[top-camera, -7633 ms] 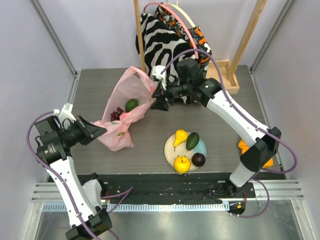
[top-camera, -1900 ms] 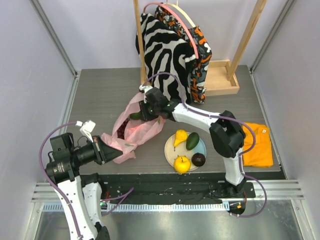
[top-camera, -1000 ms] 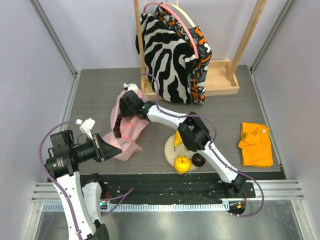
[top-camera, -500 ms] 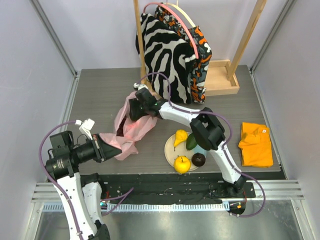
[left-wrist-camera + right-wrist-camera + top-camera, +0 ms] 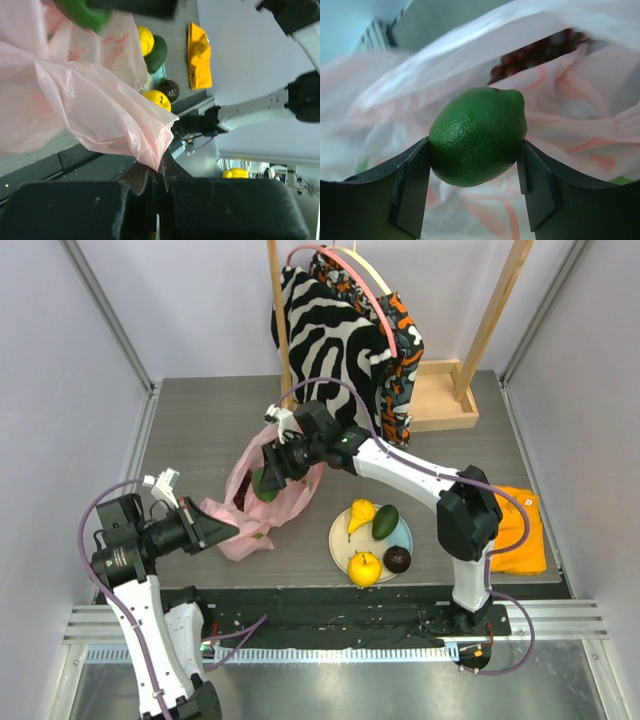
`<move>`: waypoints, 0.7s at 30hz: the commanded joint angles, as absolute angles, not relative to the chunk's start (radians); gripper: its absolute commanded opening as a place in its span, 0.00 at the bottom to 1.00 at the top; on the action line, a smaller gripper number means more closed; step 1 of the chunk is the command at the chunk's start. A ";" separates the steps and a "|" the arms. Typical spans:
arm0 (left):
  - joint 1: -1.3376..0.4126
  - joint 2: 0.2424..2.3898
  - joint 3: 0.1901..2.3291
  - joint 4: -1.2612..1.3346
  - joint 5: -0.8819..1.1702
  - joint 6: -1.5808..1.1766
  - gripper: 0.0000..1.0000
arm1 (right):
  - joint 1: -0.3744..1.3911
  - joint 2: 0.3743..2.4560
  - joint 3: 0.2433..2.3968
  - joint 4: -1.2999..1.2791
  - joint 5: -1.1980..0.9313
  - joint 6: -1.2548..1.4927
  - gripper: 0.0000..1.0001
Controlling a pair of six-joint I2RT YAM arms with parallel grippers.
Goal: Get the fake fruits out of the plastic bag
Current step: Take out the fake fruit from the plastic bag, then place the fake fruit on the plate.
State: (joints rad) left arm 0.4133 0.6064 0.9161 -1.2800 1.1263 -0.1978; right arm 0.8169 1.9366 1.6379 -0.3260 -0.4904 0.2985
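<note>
Pink crinkly plastic bag (image 5: 288, 502) lies on the grey table (image 5: 195, 425), toward the left front. It is only a little see-through, so most of what is inside is hard to make out. Behind it hangs the black-and-white zebra cloth bag (image 5: 320, 335).

The left arm is bent low next to the pink bag. The left gripper (image 5: 159, 174) has its fingers pinched tight on one corner of the bag, and the folds cover the fingertips.

The right arm reaches far across the table to the bag's open top and hides part of the folded orange cloth (image 5: 522, 530). The right gripper (image 5: 474, 167) is squeezed onto a fruit, one finger on each side.

Just beside the bag sits the round cream-and-blue plate (image 5: 404, 534). On it lie the yellow pear-shaped fruit (image 5: 360, 515), the green avocado (image 5: 386, 521), the yellow-orange round fruit (image 5: 364, 566) and the dark maroon round fruit (image 5: 397, 559).

The fruit in the right gripper is the bumpy green lime (image 5: 477, 132), held at the bag's mouth. I cannot tell if it is all the way out. The dark red grape bunch (image 5: 540, 52) is inside the bag, blurry and partly under pink plastic.
</note>
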 commanded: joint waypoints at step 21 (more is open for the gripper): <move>0.420 0.683 0.966 -0.900 0.945 -0.449 0.00 | 0.750 1.561 1.287 -0.877 -0.494 -0.646 0.02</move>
